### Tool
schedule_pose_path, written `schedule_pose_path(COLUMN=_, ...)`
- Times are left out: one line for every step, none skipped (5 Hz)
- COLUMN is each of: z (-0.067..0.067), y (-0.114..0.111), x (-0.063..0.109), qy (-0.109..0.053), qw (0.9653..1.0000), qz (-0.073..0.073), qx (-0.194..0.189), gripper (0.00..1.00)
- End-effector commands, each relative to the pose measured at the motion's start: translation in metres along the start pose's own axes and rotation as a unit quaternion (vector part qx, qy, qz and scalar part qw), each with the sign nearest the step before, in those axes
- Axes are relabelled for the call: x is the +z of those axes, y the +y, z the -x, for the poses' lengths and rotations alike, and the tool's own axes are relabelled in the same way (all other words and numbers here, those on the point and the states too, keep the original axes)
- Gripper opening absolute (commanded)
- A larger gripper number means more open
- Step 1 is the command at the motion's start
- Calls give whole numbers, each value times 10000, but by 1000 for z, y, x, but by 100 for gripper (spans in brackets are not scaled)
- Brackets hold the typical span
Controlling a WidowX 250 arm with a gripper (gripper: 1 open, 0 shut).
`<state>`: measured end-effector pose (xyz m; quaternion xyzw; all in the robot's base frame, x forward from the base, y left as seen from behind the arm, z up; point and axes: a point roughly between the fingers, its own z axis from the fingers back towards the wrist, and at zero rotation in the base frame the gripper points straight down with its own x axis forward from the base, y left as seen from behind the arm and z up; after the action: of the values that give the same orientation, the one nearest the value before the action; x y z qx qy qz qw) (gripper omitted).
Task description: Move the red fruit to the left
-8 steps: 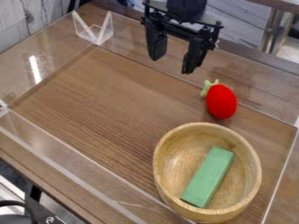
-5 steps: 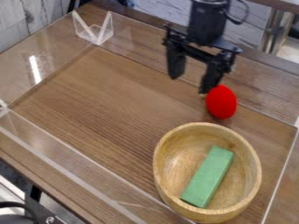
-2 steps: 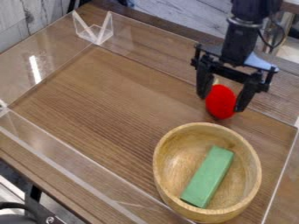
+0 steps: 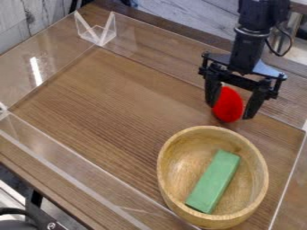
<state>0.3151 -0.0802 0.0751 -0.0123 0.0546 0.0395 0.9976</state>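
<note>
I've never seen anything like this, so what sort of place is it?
Probably a robot test bench rather than a real kitchen: a dark mechanical arm reaches over a wooden tabletop, with a toy-like red strawberry and a wooden bowl.

The fruit lies between the fingers; the bowl sits below them in the view, the block inside it.
</note>
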Motion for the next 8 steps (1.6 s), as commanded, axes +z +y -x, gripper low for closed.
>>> schedule_pose_path(z=-2, y=-3, x=6, qy=-174, qw=9996, qz=85, qx=191, gripper=100)
schedule_pose_path(z=-13, y=-10, x=-5, qy=-174, qw=9993, qz=96, qx=310, gripper=100)
schedule_pose_path(z=-24, y=-16, x=-7, qy=-269, qw=9989, qz=167, qx=352, gripper=100)
schedule_pose_path(z=-34, y=-16, x=-12, qy=-283, qw=9987, qz=113, qx=407, gripper=100)
schedule_pose_path(z=-29, y=-15, x=-10, qy=-349, qw=9980, qz=30, qx=522, gripper=100)
schedule_pose_path(z=-23, y=-14, x=-5, qy=-425, qw=9971, qz=-15, qx=638, gripper=100)
schedule_pose_path(z=-9, y=-10, x=16, qy=-565, qw=9967, qz=-17, qx=584, gripper=100)
schedule_pose_path(z=0, y=-2, x=24, qy=-591, qw=9966, qz=-4, qx=570, gripper=100)
